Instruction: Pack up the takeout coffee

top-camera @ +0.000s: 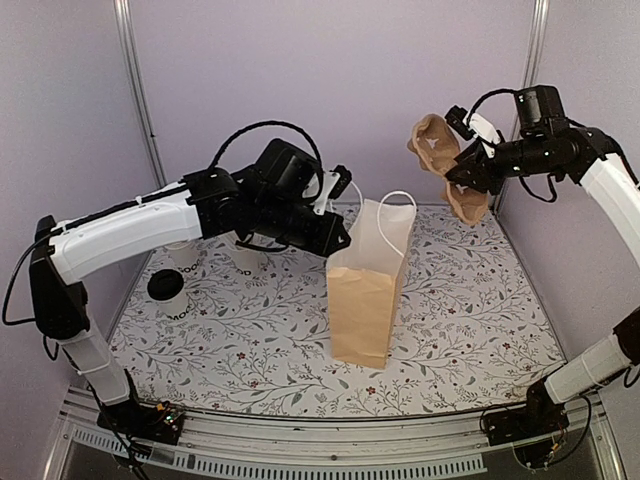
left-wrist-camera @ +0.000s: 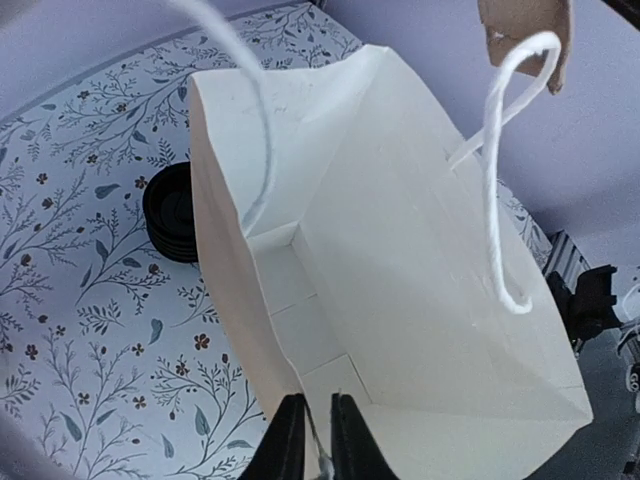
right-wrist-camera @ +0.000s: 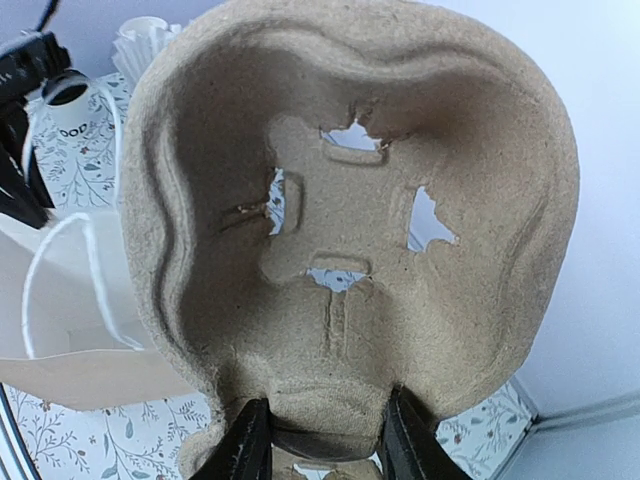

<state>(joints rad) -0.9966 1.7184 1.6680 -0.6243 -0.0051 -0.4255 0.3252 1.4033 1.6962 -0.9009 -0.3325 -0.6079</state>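
The left fingers (left-wrist-camera: 288,450) are drawn narrow on the near rim of the paper bag (top-camera: 362,300), which stands upright and open on the desk (top-camera: 470,300). Only its white lining is seen inside. A pulp cup carrier (right-wrist-camera: 350,250) is gripped at its narrow middle by the right fingers (right-wrist-camera: 245,450), up in the air. The takeout coffee (top-camera: 168,292) is seen on the desk, well apart from the bag.

Left arm (top-camera: 130,235): white shells are joined by black joints, and a black cable loop (top-camera: 262,126) is seen at its 12 o'clock. Right arm (top-camera: 618,200) is built alike, with a thinner cable (top-camera: 495,95) arched above. Slim black fingers (left-wrist-camera: 288,445) are seen at 6 o'clock in both wrist views.
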